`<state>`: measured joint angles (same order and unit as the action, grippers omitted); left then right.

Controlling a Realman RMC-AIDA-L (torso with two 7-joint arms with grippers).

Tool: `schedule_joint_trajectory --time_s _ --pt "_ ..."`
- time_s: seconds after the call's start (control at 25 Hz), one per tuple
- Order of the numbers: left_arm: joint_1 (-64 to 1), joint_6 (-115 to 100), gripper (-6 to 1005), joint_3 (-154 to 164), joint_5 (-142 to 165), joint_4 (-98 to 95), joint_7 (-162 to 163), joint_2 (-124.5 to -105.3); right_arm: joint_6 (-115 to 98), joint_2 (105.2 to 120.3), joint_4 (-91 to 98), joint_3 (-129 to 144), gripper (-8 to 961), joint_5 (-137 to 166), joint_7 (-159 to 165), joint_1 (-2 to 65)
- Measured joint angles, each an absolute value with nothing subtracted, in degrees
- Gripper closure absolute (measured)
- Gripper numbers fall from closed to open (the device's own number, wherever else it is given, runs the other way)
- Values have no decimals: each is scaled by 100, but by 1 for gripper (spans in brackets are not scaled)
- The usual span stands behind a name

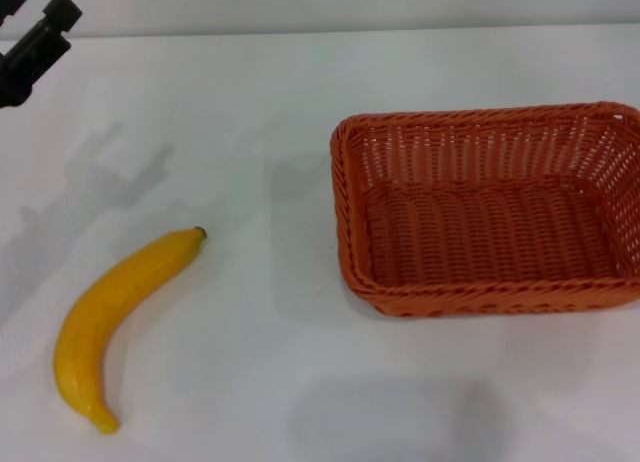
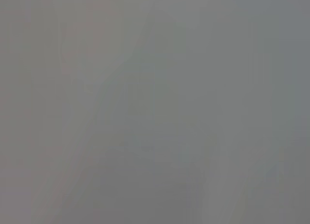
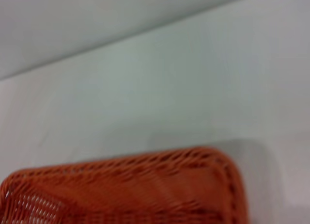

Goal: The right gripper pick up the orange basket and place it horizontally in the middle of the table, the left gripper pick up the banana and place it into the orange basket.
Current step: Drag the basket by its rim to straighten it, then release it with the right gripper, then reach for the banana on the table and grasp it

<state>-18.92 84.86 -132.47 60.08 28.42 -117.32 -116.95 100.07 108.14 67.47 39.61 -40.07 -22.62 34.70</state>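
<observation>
The banana (image 1: 112, 317) lies on the white table (image 1: 260, 132) at the front left, its dark tip pointing toward the middle. At the right stands the orange basket (image 1: 490, 207), upright and empty, its long side across the view and its right end cut by the picture's edge. My left gripper (image 1: 35, 9) hovers at the far left corner, well behind the banana, open and holding nothing. The right wrist view shows one end of the basket's rim (image 3: 145, 166) close below. The right gripper itself is out of view. Only plain grey fills the left wrist view.
The table's far edge (image 1: 320, 32) runs along the top of the head view. Bare tabletop lies between the banana and the basket.
</observation>
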Motion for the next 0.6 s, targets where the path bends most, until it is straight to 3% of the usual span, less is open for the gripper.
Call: schedule_joint_trajectory --time_s 0.24,0.32,0.44,0.6 --pt "-1645 8386 118 -13296 7294 4216 -9668 -11524 10040 10734 7390 3095 280 -4231 -3111 3238" --pt "-1584 8394 121 -13310 7854 4891 -8804 -11485 9955 10757 7596 2750 93 -4514 -3579 3109" --pt "-1573 8425 126 -13370 8733 5864 -7665 -11445 9701 10856 7738 2415 94 -5104 -4374 2843" --pt "-1795 8668 132 -13592 10268 7015 -6053 -11369 9055 11111 7741 2300 95 -5914 -5349 2349"
